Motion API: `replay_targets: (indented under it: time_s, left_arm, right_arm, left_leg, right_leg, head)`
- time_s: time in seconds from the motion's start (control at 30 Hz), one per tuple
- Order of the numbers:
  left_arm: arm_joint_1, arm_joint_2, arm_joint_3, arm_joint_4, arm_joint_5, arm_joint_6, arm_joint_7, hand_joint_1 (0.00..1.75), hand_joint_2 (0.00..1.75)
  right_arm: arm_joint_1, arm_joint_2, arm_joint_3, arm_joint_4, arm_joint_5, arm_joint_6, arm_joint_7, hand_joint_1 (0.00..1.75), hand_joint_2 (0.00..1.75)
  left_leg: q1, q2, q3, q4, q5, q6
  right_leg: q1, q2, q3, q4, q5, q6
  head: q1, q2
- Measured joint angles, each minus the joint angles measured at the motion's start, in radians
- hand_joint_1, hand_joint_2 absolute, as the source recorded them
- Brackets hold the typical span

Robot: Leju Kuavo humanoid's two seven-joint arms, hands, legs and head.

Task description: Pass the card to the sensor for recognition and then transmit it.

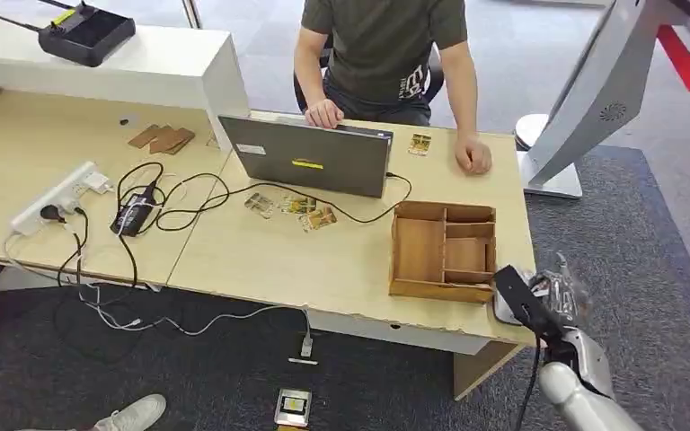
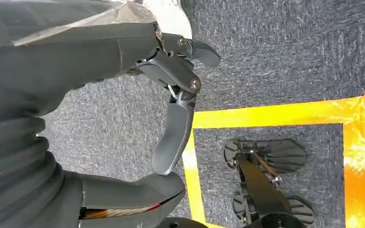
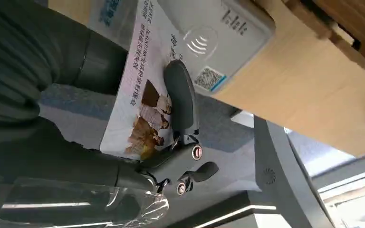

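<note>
the tabletop (image 1: 341, 260) is light wood, and the floor under it is dark grey carpet (image 1: 647, 269). yellow tape (image 2: 361, 142) marks the carpet below the robot. a person (image 1: 382, 54) sits behind the tabletop with a laptop (image 1: 310, 157) in front. small cards (image 1: 292, 208) lie near the laptop, and black wires (image 1: 144, 202) run to a white power strip (image 1: 54, 197). a wooden tray (image 1: 443, 251) with little boxes inside sits near the front right corner; the boxes look bare. the right robot hand (image 3: 171, 118) pinches the card (image 3: 142, 95) between thumb and finger, holding it at the white sensor (image 3: 218, 38) on the tabletop edge, just beside the tray. the left robot hand (image 2: 171, 118) hangs over the carpet, fingers curled in on nothing.
</note>
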Motion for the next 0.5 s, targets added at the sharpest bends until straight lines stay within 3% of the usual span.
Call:
replay_targets:
  time_s: [0.23,0.5]
  left_arm:
    - [0.0,0.002,0.001,0.0,0.0,-0.001,0.0,0.0,1.75]
    - [0.006,0.004,0.008,0.0,0.005,-0.001,-0.007,0.0,1.75]
  right_arm:
    - [-0.002,0.002,0.013,0.012,-0.015,0.009,0.0,1.75,1.75]
    - [-0.013,-0.022,0.058,-0.013,0.015,-0.07,0.026,1.75,1.75]
  left_leg:
    - [0.0,0.0,0.0,0.0,0.0,0.0]
    - [0.0,0.0,0.001,0.0,0.0,0.0]
  right_leg:
    - [0.0,0.0,0.0,0.0,0.0,0.0]
    - [0.0,0.0,0.001,0.0,0.0,0.0]
  head:
    - [0.0,0.0]
    - [0.0,0.0]
